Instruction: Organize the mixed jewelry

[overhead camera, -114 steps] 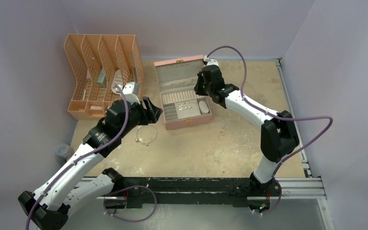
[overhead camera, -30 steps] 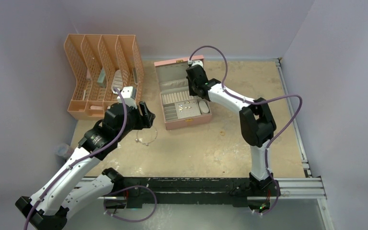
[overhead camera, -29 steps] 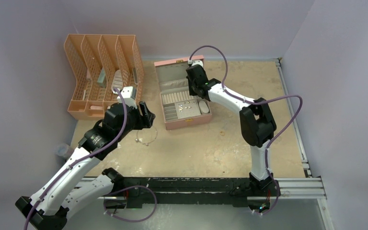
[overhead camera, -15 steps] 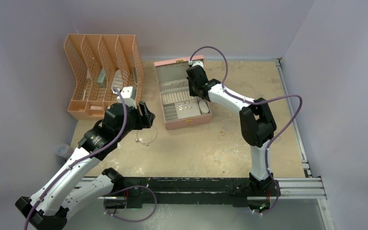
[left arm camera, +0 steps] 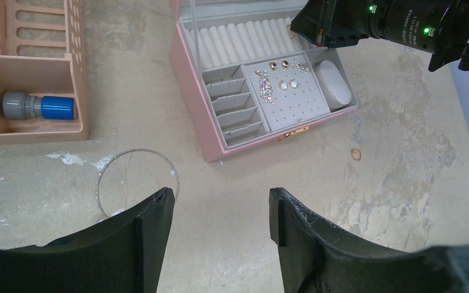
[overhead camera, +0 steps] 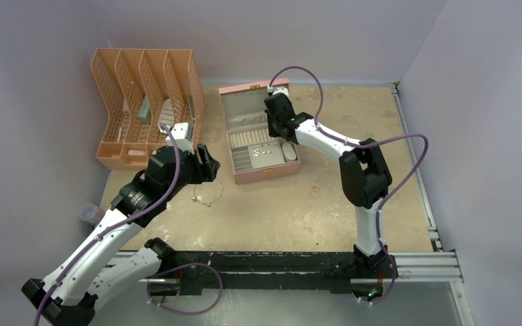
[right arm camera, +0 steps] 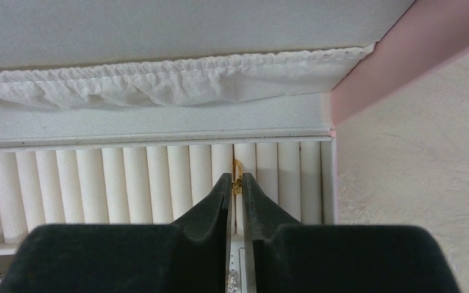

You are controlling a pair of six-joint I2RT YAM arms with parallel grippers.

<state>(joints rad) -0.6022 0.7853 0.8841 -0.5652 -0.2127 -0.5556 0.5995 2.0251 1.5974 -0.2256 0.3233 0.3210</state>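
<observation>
The thin silver bangle [overhead camera: 208, 193] lies on the table left of the open pink jewelry box [overhead camera: 262, 175]. In the left wrist view the bangle [left arm camera: 137, 150] is just beyond my left finger. My left gripper [overhead camera: 207, 161] is open and empty above the table [left arm camera: 220, 201]. My right gripper [overhead camera: 274, 129] reaches into the box's ring rolls. Its jaws are nearly closed on a small gold ring [right arm camera: 237, 174] that sits in a slot between rolls. Another gold ring [left arm camera: 356, 154] lies on the table right of the box. Several earrings [left arm camera: 278, 79] sit on the box's pad.
A peach file rack [overhead camera: 146, 102] stands at the back left, and a blue and grey cylinder [left arm camera: 39, 105] lies in one bay. The box's raised lid [right arm camera: 403, 55] is right behind my right fingers. Walls close in the table at the back and sides.
Since 3.8 s ago my right arm has swung left and down onto the ring rolls, and my left gripper has drawn back a little. Only my right gripper has moved slightly in the last second.
</observation>
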